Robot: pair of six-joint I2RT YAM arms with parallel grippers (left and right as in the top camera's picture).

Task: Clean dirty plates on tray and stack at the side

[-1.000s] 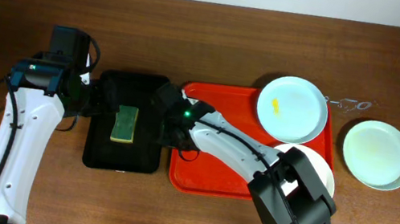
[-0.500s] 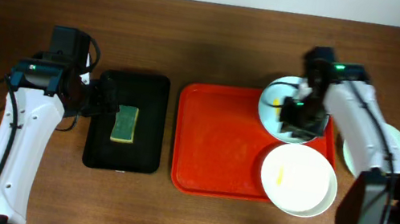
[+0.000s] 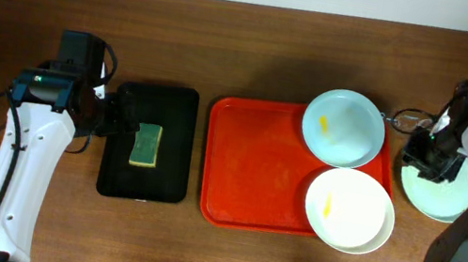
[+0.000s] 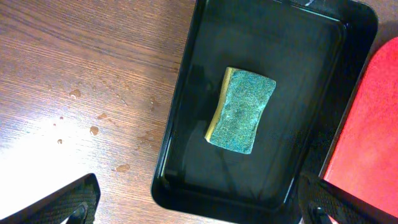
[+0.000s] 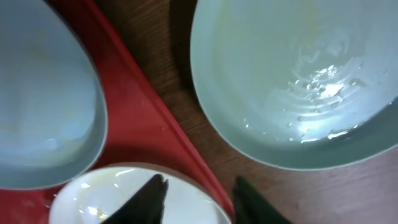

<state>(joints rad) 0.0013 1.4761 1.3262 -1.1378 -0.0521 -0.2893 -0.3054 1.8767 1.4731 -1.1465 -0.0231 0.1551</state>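
**Grippers both apart, one plate off the tray**

We start at the right gripper [image 5: 202, 202]. Its two dark fingertips [image 5: 152, 199] stand apart with nothing between them, and they clamp nothing. In the overhead view the right gripper [image 3: 429, 149] hangs over the left edge of the third plate [image 3: 443, 190], which lies on the table [image 3: 229, 45] just beside the right edge of the red tray [image 3: 255, 173]. We cannot tell whether the fingers touch that plate.

The right wrist view adds what the overhead does not: the third plate [image 5: 298, 81] is pale mint, glossy and beaded with water. The red tray's rim [image 5: 143, 106] runs between it and the other two plates.

Those two plates sit on the red tray. The mint plate [image 3: 341, 127] is at its far right corner and carries a small yellow smear. The white plate [image 3: 349, 210] is at its near right corner, also marked with yellow, and it overhangs the tray's rim. The two plates touch or nearly touch.

The left gripper [image 4: 202, 208] is spread wide and holds nothing, with one fingertip in each lower corner of its wrist view. It hovers over the left edge of the black tray [image 4: 186, 93]. A sponge [image 4: 240, 110], green on top with a yellow layer under it, lies at the middle of that tray.

Only the left wrist view shows the water droplets [image 4: 93, 130] on the wood beside the black tray. It also shows a corner of the red tray [image 4: 373, 143].
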